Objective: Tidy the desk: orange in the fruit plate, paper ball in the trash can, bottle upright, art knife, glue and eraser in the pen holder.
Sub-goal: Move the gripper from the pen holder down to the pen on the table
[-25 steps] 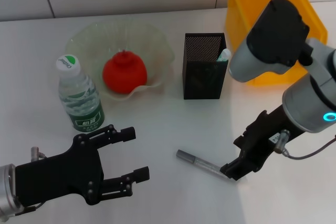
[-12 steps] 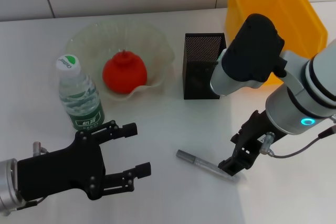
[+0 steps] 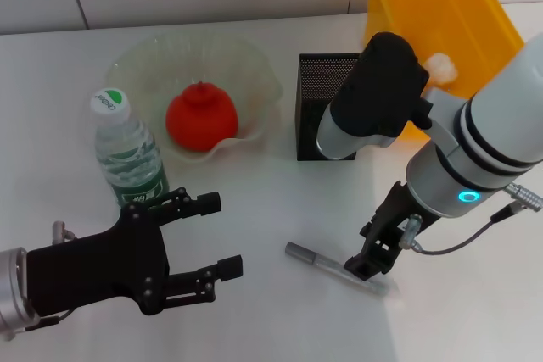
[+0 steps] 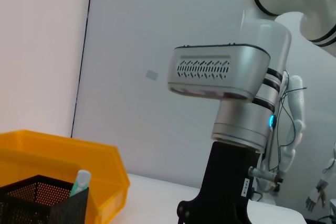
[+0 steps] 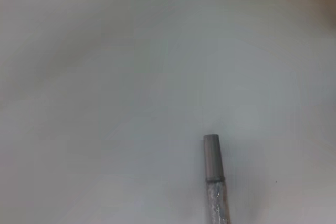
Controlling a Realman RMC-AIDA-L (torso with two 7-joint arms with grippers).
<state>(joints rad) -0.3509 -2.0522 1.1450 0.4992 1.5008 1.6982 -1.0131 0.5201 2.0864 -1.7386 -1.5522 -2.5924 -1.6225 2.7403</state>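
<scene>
Reaching low over the desk (image 3: 254, 209), right gripper (image 3: 366, 262) touches the art knife (image 3: 331, 267); finger spacing cannot be told. Left gripper (image 3: 208, 239) hovers agape, empty.

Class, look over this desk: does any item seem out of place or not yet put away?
Only the art knife: it lies flat on the table under the right end effector. The orange sits in the fruit plate and the bottle stands upright.
</scene>
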